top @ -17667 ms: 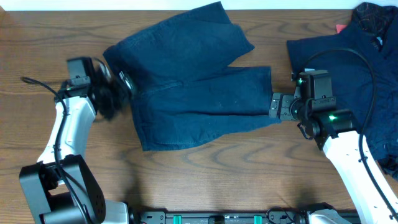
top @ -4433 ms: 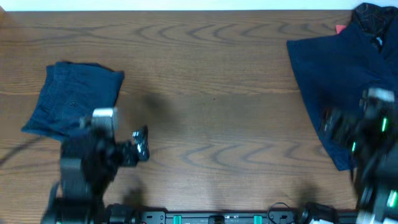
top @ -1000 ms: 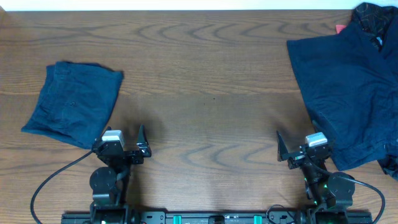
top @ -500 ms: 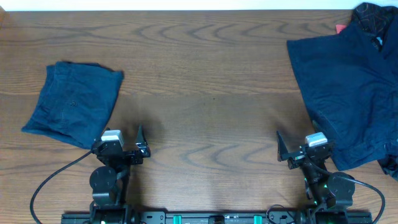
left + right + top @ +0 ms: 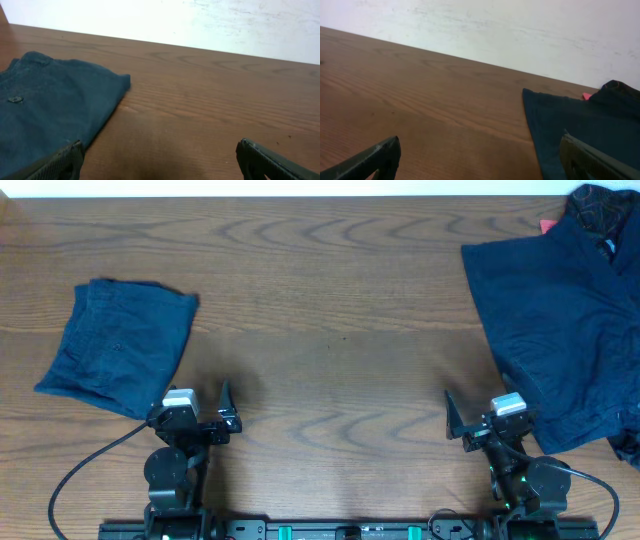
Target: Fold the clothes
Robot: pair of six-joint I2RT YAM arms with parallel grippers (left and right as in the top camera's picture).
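Wooden table (image 5: 330,290); big navy garment (image 5: 550,320) spread flat at right edge, darker garment (image 5: 600,205) bunched behind it; folded navy garment (image 5: 125,345) at left; left gripper (image 5: 159,147), right gripper (image 5: 480,139) low near front edge, fingers spread wide

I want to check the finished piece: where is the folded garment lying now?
In the overhead view the folded garment lies at the left side of the table, just beyond the left gripper, far from the unfolded clothes at the right edge.

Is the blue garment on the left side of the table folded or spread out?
Folded: the garment is a small compact rectangle with a thick layered edge.
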